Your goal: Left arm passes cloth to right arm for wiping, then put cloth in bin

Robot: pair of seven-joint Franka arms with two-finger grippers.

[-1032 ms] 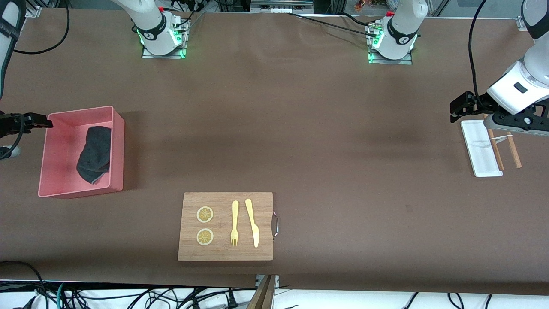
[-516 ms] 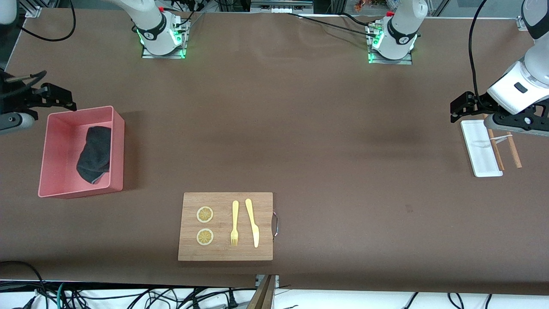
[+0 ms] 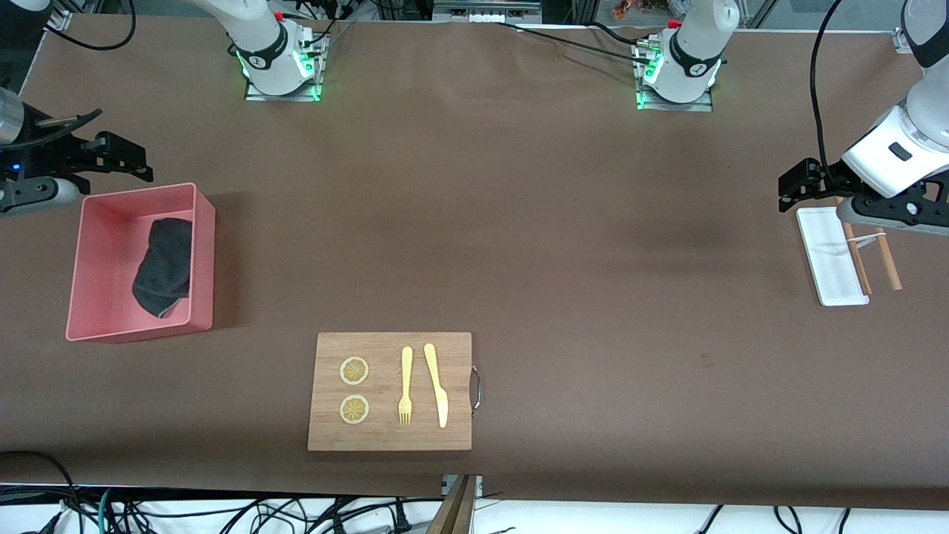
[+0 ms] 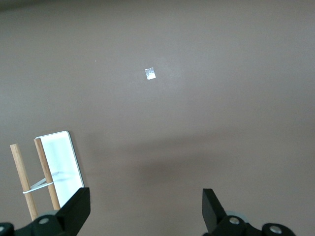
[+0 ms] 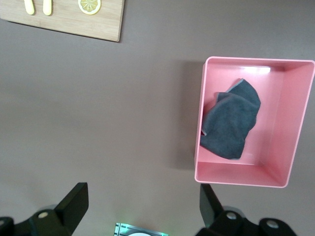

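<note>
The dark grey fleecy cloth point(image 3: 163, 265) is seen crumpled inside the pink rectangular plastic bin point(image 3: 202, 256) (grey face up). The right gripper point(image 3: 124, 159), spread and empty, is held above the table beside the bin; the left gripper point(image 3: 795, 185), likewise spread, waits over the flat white tray point(image 3: 829, 259).

A robotics lab: arm bases point(image 3: 280, 55) bolted to a brown-covered table point(image 3: 519, 222), loose cables point(image 3: 222, 512) below.

**Hidden and cut off**

Cloth point(image 3: 163, 267) underside hidden against bin point(image 3: 204, 252) floor, only grey face shows. Wooden board point(image 5: 74, 22) cropped by right wrist view edge. Sticks beside white tray point(image 3: 830, 256) partly covered by left arm.
</note>
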